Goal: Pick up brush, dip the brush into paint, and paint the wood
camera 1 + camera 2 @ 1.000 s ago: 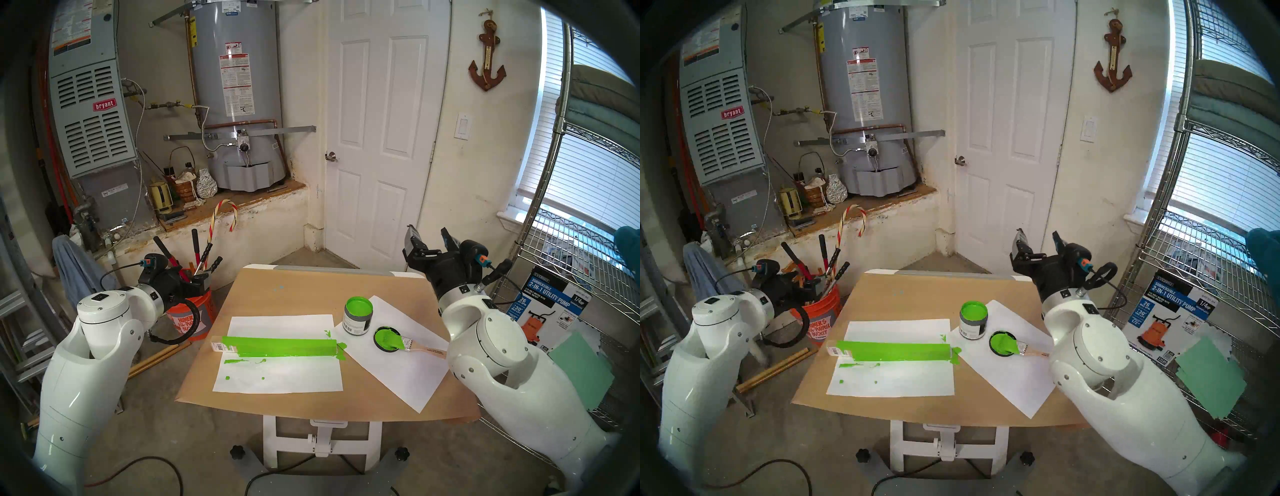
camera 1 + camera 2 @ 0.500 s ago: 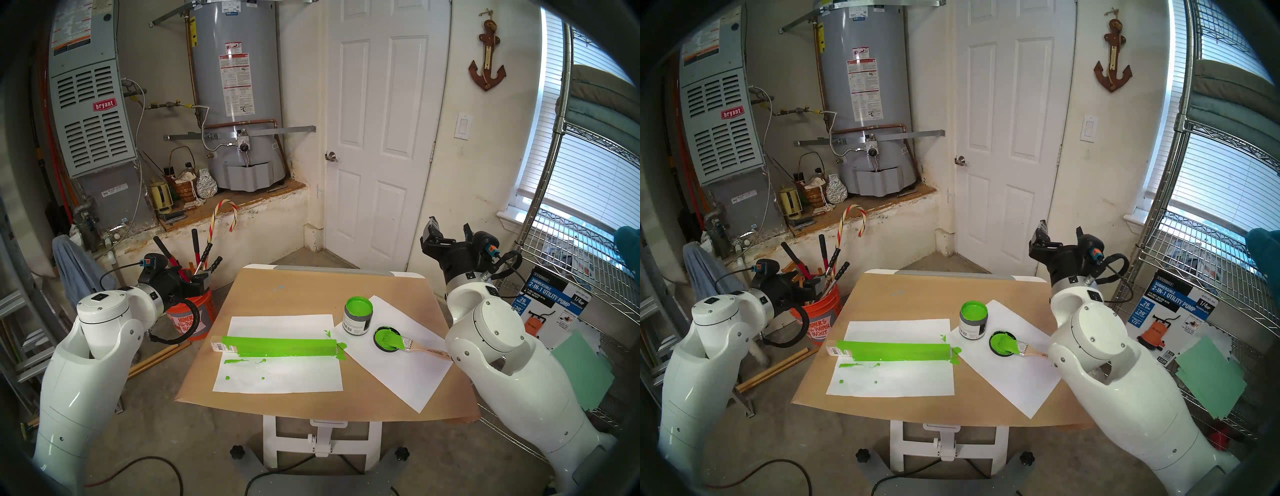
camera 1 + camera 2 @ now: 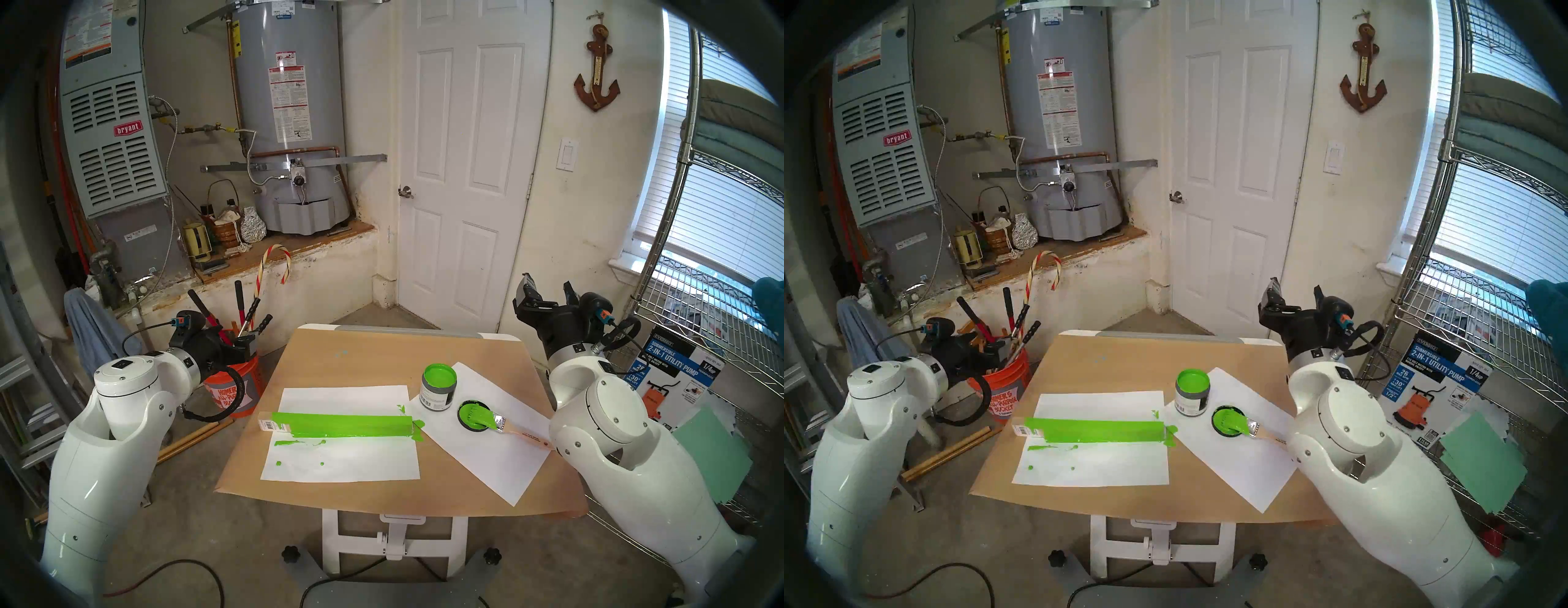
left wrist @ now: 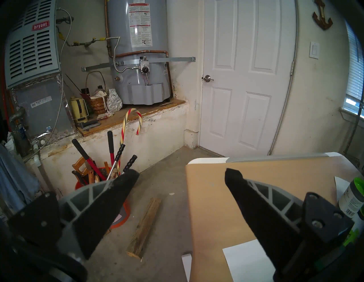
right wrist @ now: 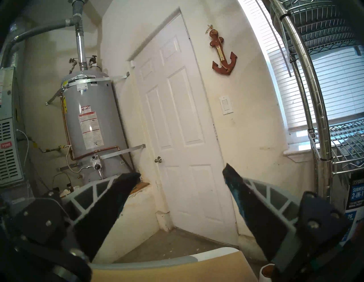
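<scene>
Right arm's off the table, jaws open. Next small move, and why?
Probably bring the right gripper down toward the brush handle: the brush lies unheld, bristles resting on the lid, while the wood shows bare near its sticker end.

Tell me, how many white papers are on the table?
2: one paper lies under the wood, the other paper under the jar, lid and brush.

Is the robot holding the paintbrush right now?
No, the brush lies on the white paper with its green bristles on the black lid, and the right gripper is open, up off the table.
</scene>
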You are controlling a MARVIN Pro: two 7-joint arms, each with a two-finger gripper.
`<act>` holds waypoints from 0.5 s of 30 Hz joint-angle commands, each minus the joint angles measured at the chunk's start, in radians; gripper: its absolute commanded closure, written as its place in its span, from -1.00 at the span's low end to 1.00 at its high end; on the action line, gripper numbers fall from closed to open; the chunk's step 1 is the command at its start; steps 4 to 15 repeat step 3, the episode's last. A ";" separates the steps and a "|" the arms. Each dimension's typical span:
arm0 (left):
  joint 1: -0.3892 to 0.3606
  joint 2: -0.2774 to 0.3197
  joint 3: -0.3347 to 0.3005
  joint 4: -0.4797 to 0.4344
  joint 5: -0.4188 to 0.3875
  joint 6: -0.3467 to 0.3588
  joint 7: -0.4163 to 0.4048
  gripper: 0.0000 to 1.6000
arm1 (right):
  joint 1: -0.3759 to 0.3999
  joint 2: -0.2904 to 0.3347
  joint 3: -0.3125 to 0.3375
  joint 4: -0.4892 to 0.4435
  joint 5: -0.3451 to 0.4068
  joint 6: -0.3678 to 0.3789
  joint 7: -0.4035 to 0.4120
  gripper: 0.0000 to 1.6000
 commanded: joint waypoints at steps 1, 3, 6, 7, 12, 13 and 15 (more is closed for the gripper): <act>-0.005 0.000 -0.012 -0.018 0.001 -0.009 0.002 -1.00 | 0.010 0.000 0.007 -0.022 -0.008 -0.011 0.002 -1.00; -0.005 0.000 -0.012 -0.018 0.001 -0.009 0.002 -1.00 | 0.010 0.000 0.007 -0.022 -0.009 -0.011 0.002 -1.00; -0.005 0.000 -0.012 -0.018 0.001 -0.009 0.002 -1.00 | 0.010 0.000 0.007 -0.022 -0.009 -0.011 0.002 -1.00; -0.005 0.000 -0.012 -0.018 0.001 -0.009 0.002 -1.00 | 0.010 0.000 0.007 -0.022 -0.009 -0.011 0.002 -1.00; -0.005 0.000 -0.012 -0.018 0.001 -0.009 0.002 -1.00 | 0.010 0.000 0.007 -0.022 -0.009 -0.011 0.002 -1.00; -0.005 0.000 -0.012 -0.018 0.001 -0.009 0.002 -1.00 | 0.010 0.000 0.007 -0.022 -0.009 -0.011 0.002 -1.00; -0.005 0.000 -0.012 -0.018 0.001 -0.009 0.002 -1.00 | 0.010 0.000 0.007 -0.022 -0.009 -0.011 0.002 -1.00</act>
